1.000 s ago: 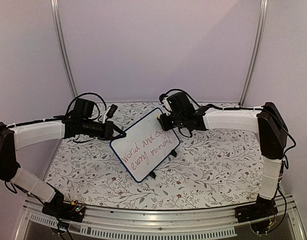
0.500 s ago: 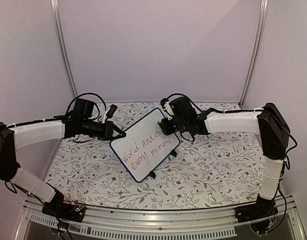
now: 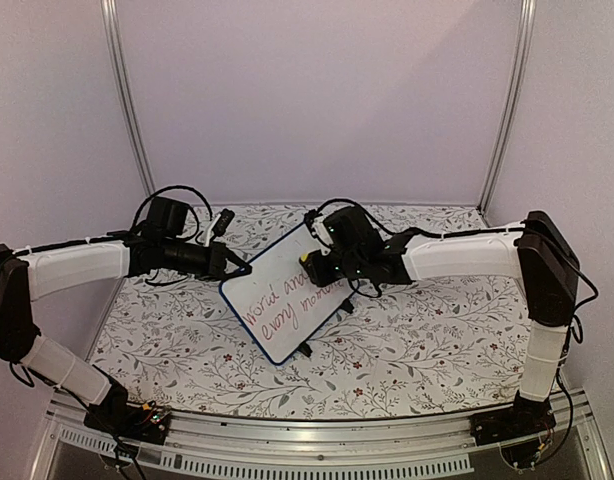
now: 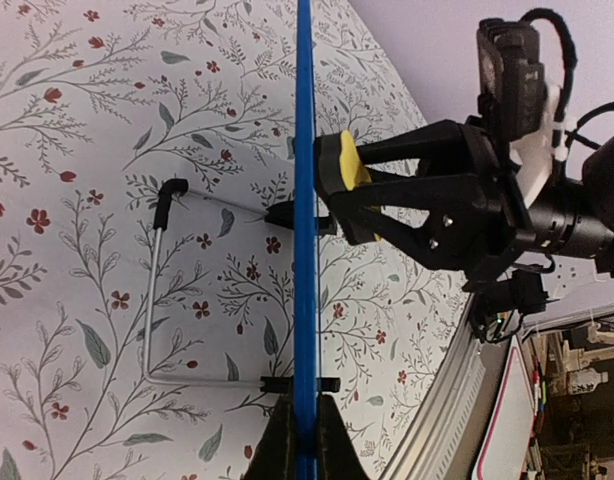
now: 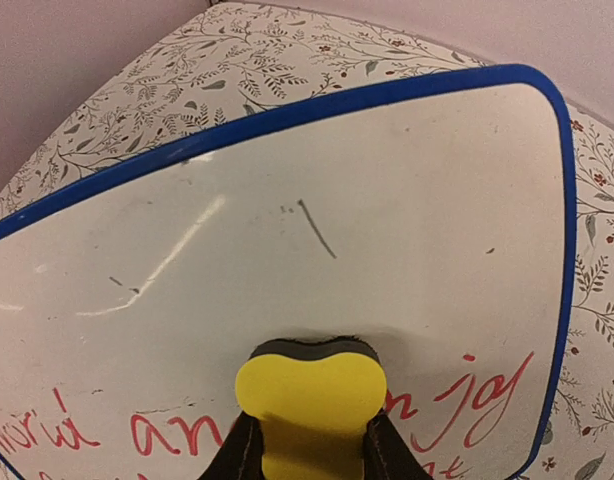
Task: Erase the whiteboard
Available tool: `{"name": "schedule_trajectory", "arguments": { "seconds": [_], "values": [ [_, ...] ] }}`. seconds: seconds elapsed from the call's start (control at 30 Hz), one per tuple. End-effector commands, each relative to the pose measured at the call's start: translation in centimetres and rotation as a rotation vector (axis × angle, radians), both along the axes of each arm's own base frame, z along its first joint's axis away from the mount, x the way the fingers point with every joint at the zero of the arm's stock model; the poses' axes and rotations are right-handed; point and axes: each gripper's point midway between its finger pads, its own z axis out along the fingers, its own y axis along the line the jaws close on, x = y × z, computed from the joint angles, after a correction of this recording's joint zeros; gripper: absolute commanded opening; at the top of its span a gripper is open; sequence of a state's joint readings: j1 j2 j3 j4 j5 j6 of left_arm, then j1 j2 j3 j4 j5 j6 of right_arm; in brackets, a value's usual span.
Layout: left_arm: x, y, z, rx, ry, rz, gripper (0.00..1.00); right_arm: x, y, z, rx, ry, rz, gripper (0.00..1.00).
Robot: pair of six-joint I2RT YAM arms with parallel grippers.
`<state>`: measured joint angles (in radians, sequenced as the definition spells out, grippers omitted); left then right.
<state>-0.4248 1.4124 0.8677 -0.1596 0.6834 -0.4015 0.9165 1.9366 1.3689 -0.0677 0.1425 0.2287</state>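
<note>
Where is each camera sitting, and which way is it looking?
Top camera: high behind the arms, looking down at the table; both whole arms show, meeting at the whiteboard.
Left wrist camera: on the left arm, looking along the board's blue edge; the left gripper pinches that edge.
Right wrist camera: on the right arm, facing the board's white face; the right gripper holds the yellow eraser against it.
Shared: both wrist views show the eraser and the board.

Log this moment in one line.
left hand: shut on whiteboard | right hand: shut on eraser, pressed to whiteboard | red writing: present
</note>
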Motion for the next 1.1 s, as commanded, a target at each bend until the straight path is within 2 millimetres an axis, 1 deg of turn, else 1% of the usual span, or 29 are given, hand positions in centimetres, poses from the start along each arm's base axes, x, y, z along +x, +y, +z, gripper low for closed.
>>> {"name": "schedule_trajectory", "arguments": {
  "seconds": [0.0, 0.2, 0.37, 0.5, 0.63, 0.77, 0.83, 0.9, 0.97, 1.07],
  "values": [
    [-0.4, -0.5, 1.6, -0.041, -0.065, -0.049, 0.0, -3.8, 3.1, -0.7, 0.02, 0.065, 0.106, 0.18],
    [-0.4, -0.5, 1.6, -0.042, -0.063, -0.049, 0.0, -7.1, 5.7, -0.3, 0.058, 0.101, 0.165, 0.18],
    [-0.4, -0.5, 1.8, -0.043, -0.069, -0.048, 0.0, -8.7, 7.3, 0.0, 0.066, 0.109, 0.197, 0.18],
    [-0.4, -0.5, 1.7, -0.042, -0.065, -0.049, 0.0, -8.9, 7.7, 0.4, 0.072, 0.111, 0.198, 0.18],
    [-0.4, -0.6, 1.8, -0.043, -0.066, -0.05, 0.0, -8.1, 7.5, 1.0, 0.06, 0.086, 0.158, 0.18],
    [-0.4, -0.5, 1.8, -0.044, -0.067, -0.05, 0.0, -7.4, 7.8, 1.8, 0.047, 0.055, 0.147, 0.18],
    [-0.4, -0.5, 1.8, -0.044, -0.067, -0.048, 0.0, -6.7, 7.4, 2.6, 0.036, 0.016, 0.123, 0.18],
    [-0.3, -0.5, 1.8, -0.042, -0.069, -0.046, 0.01, -5.5, 6.3, 3.9, 0.023, -0.032, 0.082, 0.18],
    [-0.3, -0.4, 1.9, -0.042, -0.07, -0.045, 0.05, -4.0, 4.5, 5.4, 0.025, -0.055, 0.038, 0.18],
    [-0.3, -0.4, 1.9, -0.043, -0.069, -0.044, 0.1, -1.2, 0.8, 6.3, 0.028, -0.051, -0.053, 0.18]
  ]
}}
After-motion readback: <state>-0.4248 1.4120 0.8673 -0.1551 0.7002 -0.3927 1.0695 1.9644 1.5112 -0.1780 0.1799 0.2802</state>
